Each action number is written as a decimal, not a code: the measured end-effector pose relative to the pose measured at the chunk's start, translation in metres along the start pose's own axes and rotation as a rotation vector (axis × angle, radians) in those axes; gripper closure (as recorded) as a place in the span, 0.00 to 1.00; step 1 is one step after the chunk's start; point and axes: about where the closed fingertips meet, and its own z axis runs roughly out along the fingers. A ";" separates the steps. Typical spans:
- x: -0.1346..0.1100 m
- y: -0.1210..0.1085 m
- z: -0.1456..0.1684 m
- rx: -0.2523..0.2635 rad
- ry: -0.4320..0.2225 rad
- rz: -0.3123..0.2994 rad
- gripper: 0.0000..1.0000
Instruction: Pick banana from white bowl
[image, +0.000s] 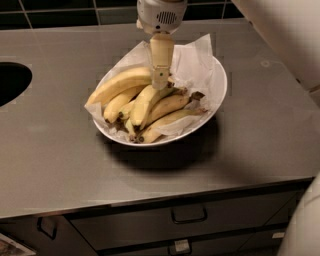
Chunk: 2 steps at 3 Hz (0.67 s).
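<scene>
Our gripper (160, 80) hangs over the white bowl (221, 90), its tip at the right end of the banana (117, 84); we cannot tell its grip. We see the banana long, thick, smoothly curved and yellow, lying in the bowl's back left beside slimmer bananas (165, 106) on crinkled white paper (192, 57).

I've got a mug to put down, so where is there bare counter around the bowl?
Bare countertop lies in front of the white bowl up to the front edge, and on its left towards the dark round opening. The bowl itself is crowded: other bananas, paper, and the gripper down at the banana.
</scene>
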 end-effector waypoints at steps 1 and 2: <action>-0.016 0.003 0.008 -0.033 -0.011 -0.031 0.03; -0.028 0.002 0.015 -0.057 -0.022 -0.056 0.15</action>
